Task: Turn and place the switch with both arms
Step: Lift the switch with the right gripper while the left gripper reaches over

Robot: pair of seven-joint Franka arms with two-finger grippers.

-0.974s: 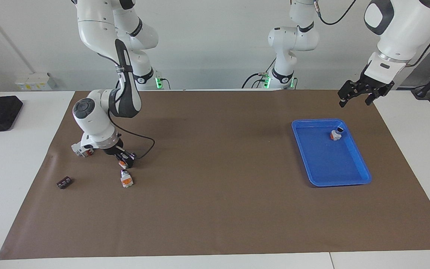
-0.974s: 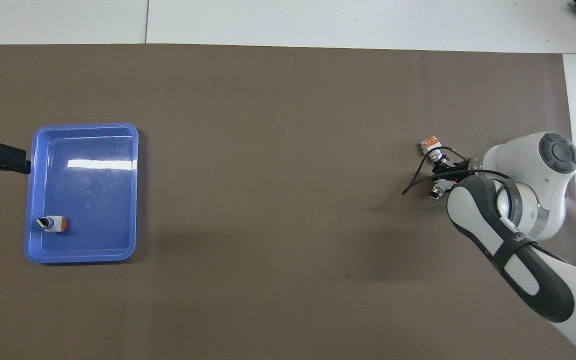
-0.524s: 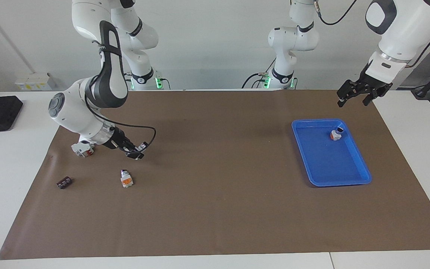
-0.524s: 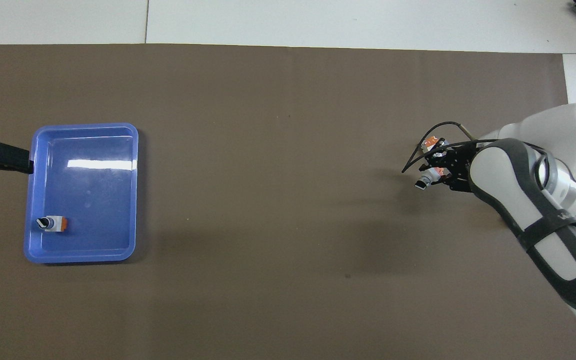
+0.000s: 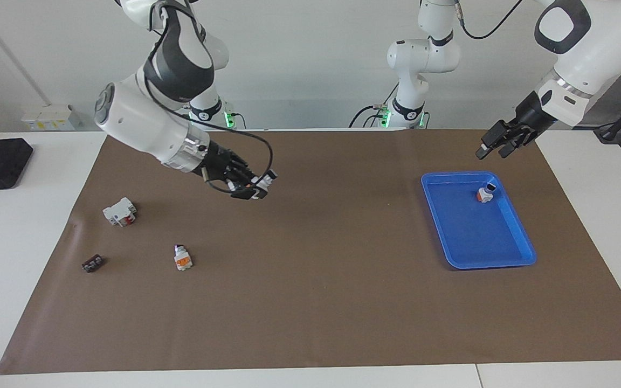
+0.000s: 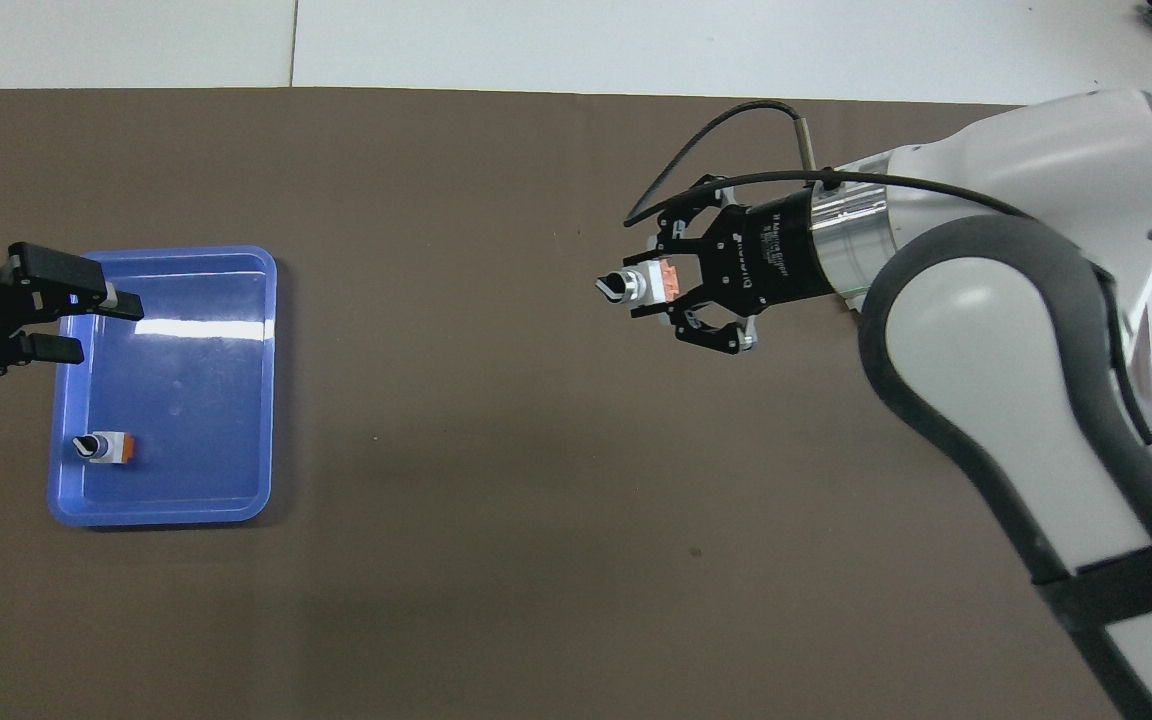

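The right gripper (image 6: 651, 290), raised over the brown mat (image 5: 316, 302), is clamped on the switch (image 6: 642, 284): a small white plastic body with an orange block and a dark tip pointing outward. The left gripper (image 5: 494, 148) hangs with fingers apart over the glossy, rounded blue tray (image 5: 510, 258).

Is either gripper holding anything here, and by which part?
The right gripper holds a switch by its orange-and-white body, dark tip sticking out. The left gripper holds nothing.
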